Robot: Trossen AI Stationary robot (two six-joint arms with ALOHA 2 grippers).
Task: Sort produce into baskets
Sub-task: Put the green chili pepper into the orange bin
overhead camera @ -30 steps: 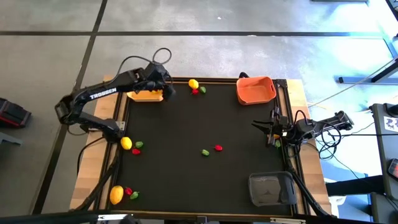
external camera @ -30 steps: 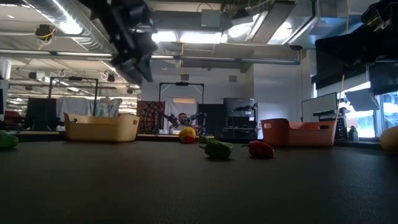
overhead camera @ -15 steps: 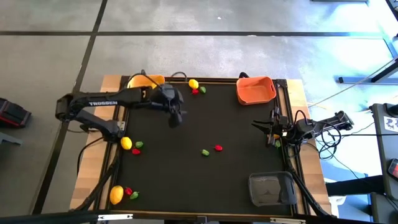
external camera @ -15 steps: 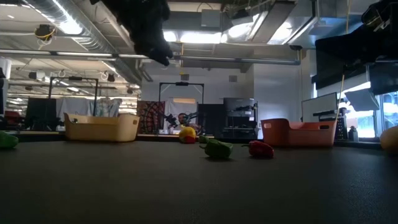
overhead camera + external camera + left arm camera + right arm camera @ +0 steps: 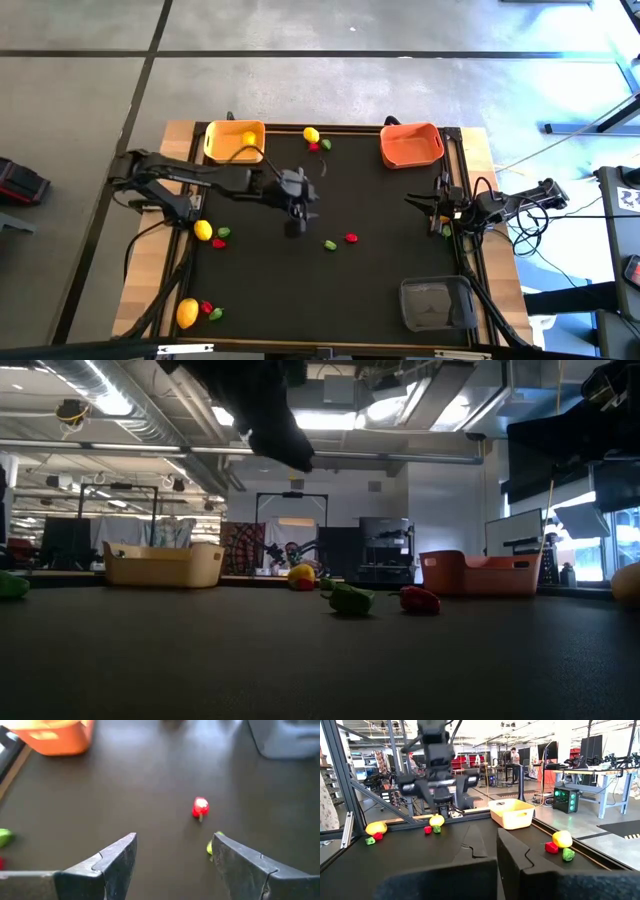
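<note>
My left gripper (image 5: 303, 212) hangs open over the middle of the black table, pointing down at a slant. In the left wrist view (image 5: 175, 840) a small red piece (image 5: 200, 806) lies ahead of the fingers. A green piece (image 5: 210, 848) peeks out beside one fingertip. Both rest on the mat, untouched (image 5: 351, 238) (image 5: 330, 244). The yellow-orange basket (image 5: 235, 140) stands at the far left with a yellow piece (image 5: 248, 138) in it. The orange-red basket (image 5: 411, 144) is far right, the grey basket (image 5: 436, 302) near right. My right gripper (image 5: 425, 203) waits shut at the right edge.
Three groups of lemon, red and green pieces lie on the mat: one at the far edge (image 5: 311, 135), one at the left edge (image 5: 203, 231), one at the near left corner (image 5: 187, 313). Cables hang beside the right arm. The mat's centre right is bare.
My left gripper has swung from above the yellow-orange basket toward the table's middle, sinking a little and rolling its wrist as it went. It now points at the red and green pieces. Its fingers have stayed open. The basket is uncovered.
</note>
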